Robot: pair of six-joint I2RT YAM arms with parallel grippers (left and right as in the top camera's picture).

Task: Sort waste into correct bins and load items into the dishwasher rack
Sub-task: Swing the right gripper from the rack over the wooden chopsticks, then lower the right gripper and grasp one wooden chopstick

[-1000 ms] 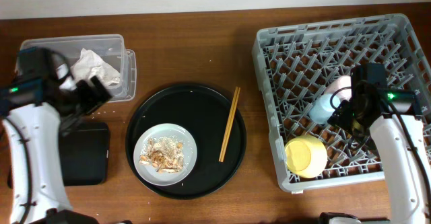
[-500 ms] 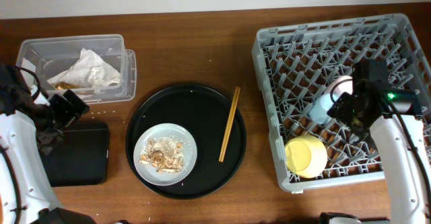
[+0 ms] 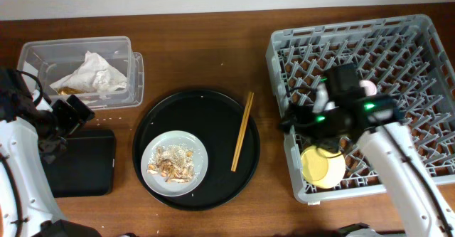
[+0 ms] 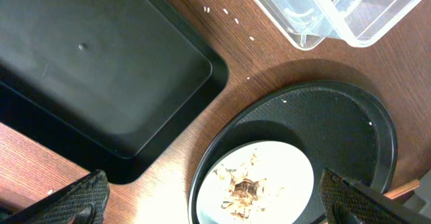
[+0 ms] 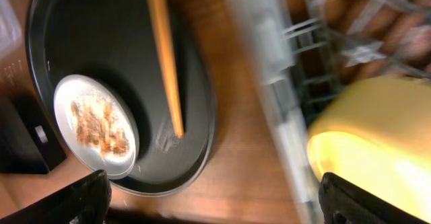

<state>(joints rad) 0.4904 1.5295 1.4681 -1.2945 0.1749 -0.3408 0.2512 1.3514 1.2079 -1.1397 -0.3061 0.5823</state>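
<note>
- The dishwasher rack is the big grey crate at 3 o'clock on the table.
- The yellow bowl sits in the rack, down near its 7 o'clock corner.
- The pink cup peeks out near the middle of the rack, just past the right arm.
- I cannot see the light-blue cup, because the right arm lies across that part of the rack.
- The right gripper hangs over the rack's 9 o'clock edge, and its jaws are spread wide with nothing in them.
- The right wrist view is blurry, but it shows the bowl, the chopsticks and the plate.
- The big round black tray is in the middle of the table, a bit toward 6 o'clock.
- The chopsticks lie together on the round tray at its 3 o'clock side, with the far end poking over the rim.
- The plate sits on the round tray at 7 o'clock.
- The flaky food scraps are piled on the plate.
- The clear box is at 10 o'clock on the table.
- The white napkin is in the clear box, and the brown wrapper is tucked just beside it at 8 o'clock.
- The flat black tray is at 8 o'clock on the table, and it has nothing in it.
- The left gripper hangs over the 12 o'clock edge of the flat black tray, jaws wide and holding nothing.
</note>
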